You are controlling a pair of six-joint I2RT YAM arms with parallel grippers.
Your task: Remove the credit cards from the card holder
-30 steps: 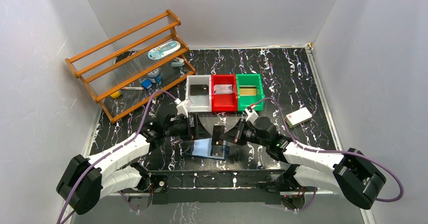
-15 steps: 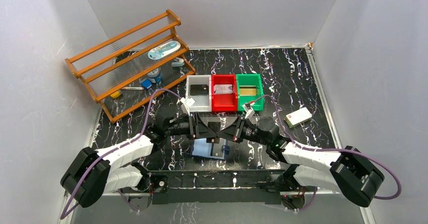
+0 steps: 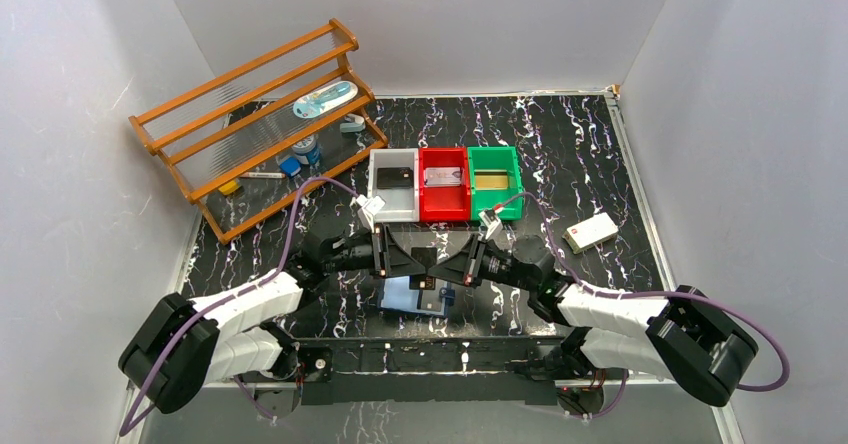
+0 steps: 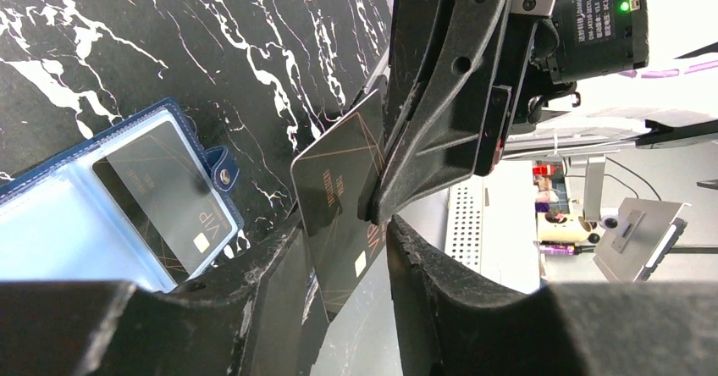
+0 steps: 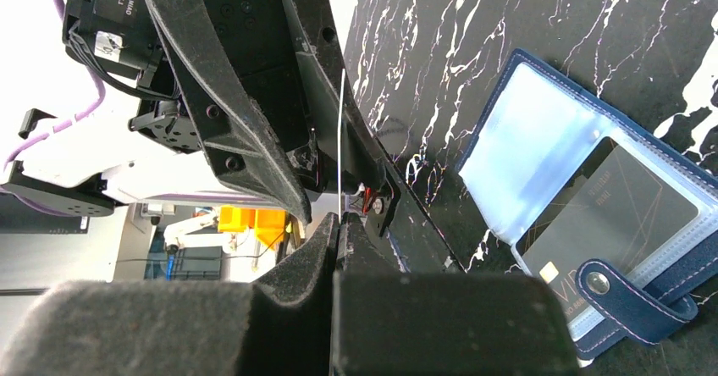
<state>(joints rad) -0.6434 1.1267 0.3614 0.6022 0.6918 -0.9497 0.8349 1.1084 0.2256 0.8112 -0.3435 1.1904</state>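
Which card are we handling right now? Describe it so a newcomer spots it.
From the red bin, come toward the near edge of the table to the open navy card holder. Right by it the right gripper pinches a black card with thin gold lines. Its black twin lies in the holder's clear pocket; this one is held in the air.

Left gripper (image 3: 418,258) and right gripper (image 3: 443,264) sit tip to tip over card holder (image 3: 400,293), blocking access from above. Bins (image 3: 445,214) close behind. Small white box right, bare table (image 3: 600,164) far side; rack (image 3: 250,114) crowds far left.
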